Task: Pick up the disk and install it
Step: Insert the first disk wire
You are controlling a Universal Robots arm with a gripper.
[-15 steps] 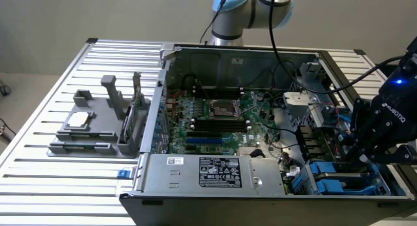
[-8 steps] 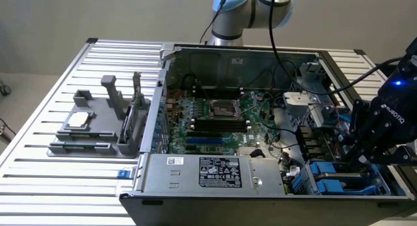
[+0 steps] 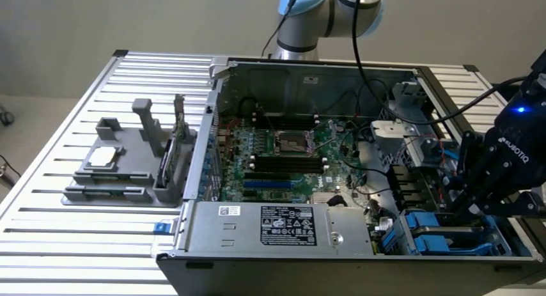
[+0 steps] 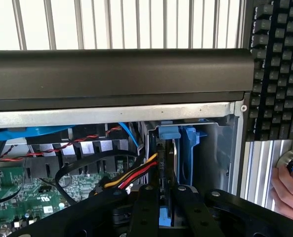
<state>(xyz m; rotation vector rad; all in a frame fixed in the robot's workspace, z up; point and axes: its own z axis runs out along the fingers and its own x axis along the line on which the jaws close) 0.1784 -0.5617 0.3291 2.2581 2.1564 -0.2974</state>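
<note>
**Disk on edge in the hand, lined up over the drive bay**

The robot's hand (image 4: 161, 197) sits low inside the open computer case (image 3: 298, 72), at the drive-bay corner on the exterior view's right. Its 2 fingers (image 4: 142, 207) are drawn nearly together and pinch the disk (image 4: 162, 173), which stands on edge between them, thin side toward the wrist camera, its long axis running straight away from the hand into the bay. The blue carrier (image 4: 188, 148) frames it against the bay's metal wall. Red, yellow and black cables (image 4: 131, 177) pass just beside the fingers. In the exterior view the hand (image 3: 474, 200) hangs directly above the blue drive trays (image 3: 435, 235). A person's hand (image 4: 287, 190) rests on the counter (image 3: 102, 104) outside the case, near a keyboard (image 4: 279, 69).
</note>
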